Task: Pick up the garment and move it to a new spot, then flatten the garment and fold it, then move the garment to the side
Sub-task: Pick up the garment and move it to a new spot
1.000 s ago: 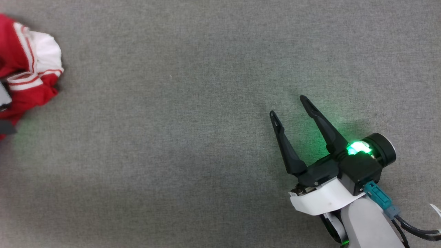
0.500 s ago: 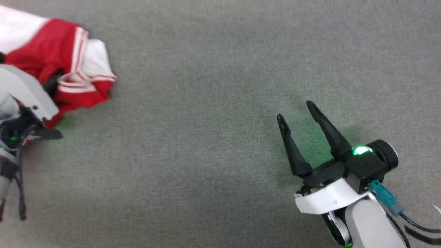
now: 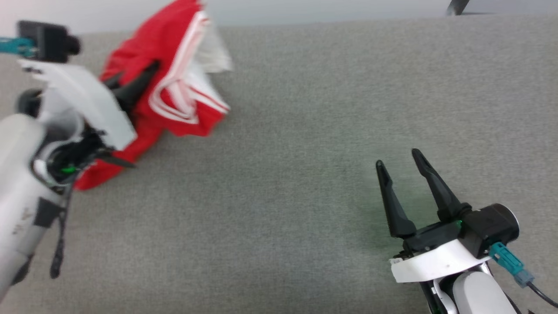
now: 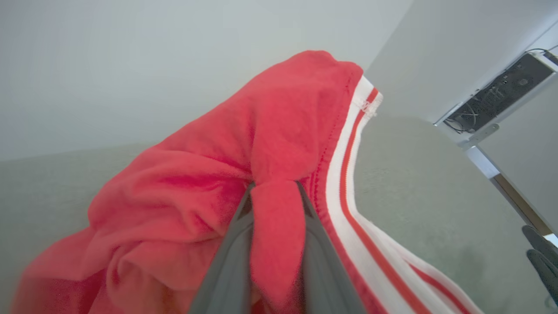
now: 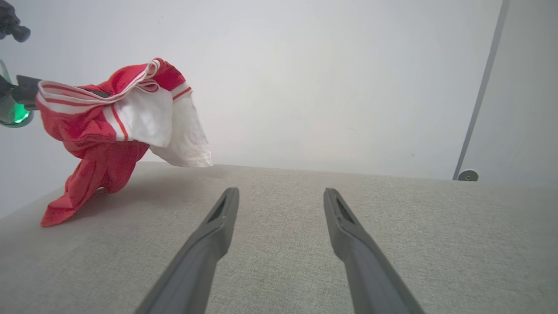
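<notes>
Left tool (image 4: 275,186) pinches only a narrow red fold of the garment (image 5: 104,126), which hangs below it with its tail touching the bench (image 3: 283,131), so drag there could tug the fold free, while the right tool (image 3: 396,158) stands wide and empty.

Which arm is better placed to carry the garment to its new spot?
Left. The left gripper is shut on the garment, most of it lifted; the right gripper is open, empty, far off.
</notes>
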Robot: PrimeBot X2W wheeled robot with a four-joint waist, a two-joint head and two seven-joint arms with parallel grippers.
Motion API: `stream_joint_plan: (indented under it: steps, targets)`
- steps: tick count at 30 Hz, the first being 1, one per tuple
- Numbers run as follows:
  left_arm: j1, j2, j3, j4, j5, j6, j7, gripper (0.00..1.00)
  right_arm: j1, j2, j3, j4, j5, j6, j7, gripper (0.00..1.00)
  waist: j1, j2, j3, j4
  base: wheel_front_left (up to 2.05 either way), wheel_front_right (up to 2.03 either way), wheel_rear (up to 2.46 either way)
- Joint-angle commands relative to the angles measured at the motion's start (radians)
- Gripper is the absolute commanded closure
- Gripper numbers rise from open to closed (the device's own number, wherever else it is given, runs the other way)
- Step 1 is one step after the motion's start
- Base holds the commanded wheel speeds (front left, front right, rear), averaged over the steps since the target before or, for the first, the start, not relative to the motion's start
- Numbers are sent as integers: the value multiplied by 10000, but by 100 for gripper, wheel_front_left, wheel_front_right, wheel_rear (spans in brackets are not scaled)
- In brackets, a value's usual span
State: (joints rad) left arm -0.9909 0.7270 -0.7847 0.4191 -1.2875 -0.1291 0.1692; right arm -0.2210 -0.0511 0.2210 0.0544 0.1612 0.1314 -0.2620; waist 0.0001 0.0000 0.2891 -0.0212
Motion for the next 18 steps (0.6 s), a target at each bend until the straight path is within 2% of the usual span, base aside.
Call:
stream_joint_plan:
  steps: [1,6,11,18]
  targets:
    - [-169,-115,-224,-462,-212,-23,134,100,158,6,-94,-46,80,-14,-43,0,-1,0,-269,-222,0,0,0]
    - [-393,-286,-841,-1489,-428,-23,588,100,267,6,-260,-116,248,-14,-43,0,-1,0,-374,-475,0,0,0]
    - [-711,-604,-1639,-2280,-107,-23,791,100,343,6,-425,-239,534,-14,-43,0,-1,0,-368,-900,0,0,0]
    - [-1744,-1437,-2408,-1524,502,-23,687,100,70,8,-378,-396,942,-14,-43,0,-1,0,-11,-1724,0,0,0]
